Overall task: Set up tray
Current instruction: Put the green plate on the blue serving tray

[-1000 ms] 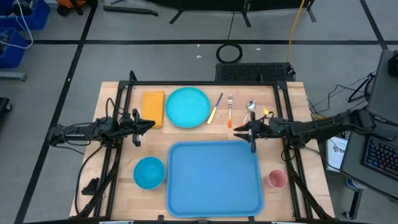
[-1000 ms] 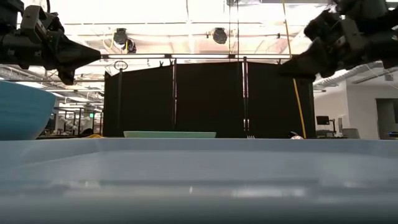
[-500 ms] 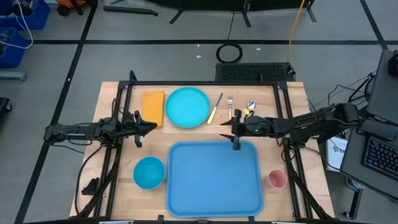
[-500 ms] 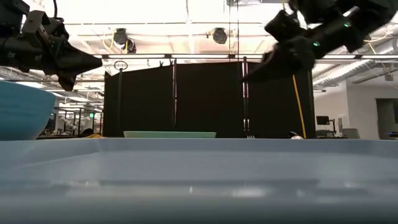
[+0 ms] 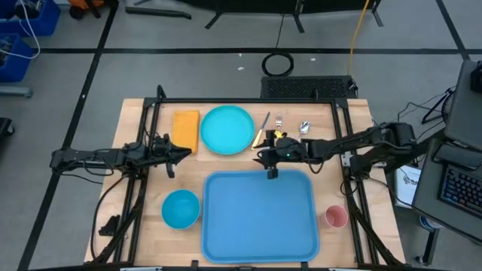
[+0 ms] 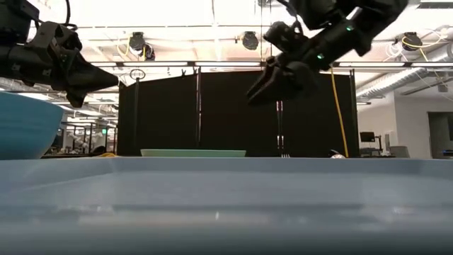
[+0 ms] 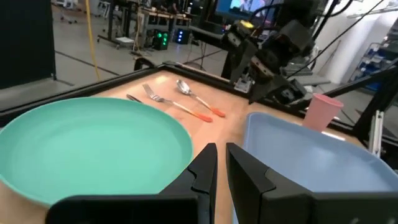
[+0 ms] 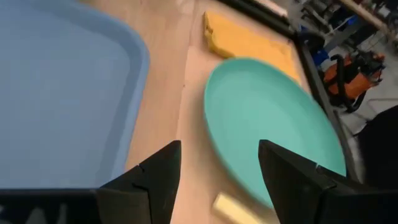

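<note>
We see the tray (image 5: 260,214) as a large, flat, blue plastic rectangle with rounded corners and a raised rim, lying bare at the near middle of the wooden table (image 5: 346,120). The right gripper (image 5: 265,156) hangs above the strip of table just beyond the tray's far edge, near the turquoise plate (image 5: 227,129), with its fingers (image 8: 155,174) about half open and nothing between them. The left gripper (image 5: 183,153) hovers off the tray's far left corner, beside the orange napkin (image 5: 185,129), its fingers (image 7: 202,171) drawn nearly together around a narrow gap, holding nothing. A blue bowl (image 5: 180,208) sits just left of the tray and a pink cup (image 5: 334,217) just right of it. In the low view the tray's rim (image 6: 226,166) fills the foreground and hides most of the tabletop; the right arm partly covers the cutlery in the high view.
</note>
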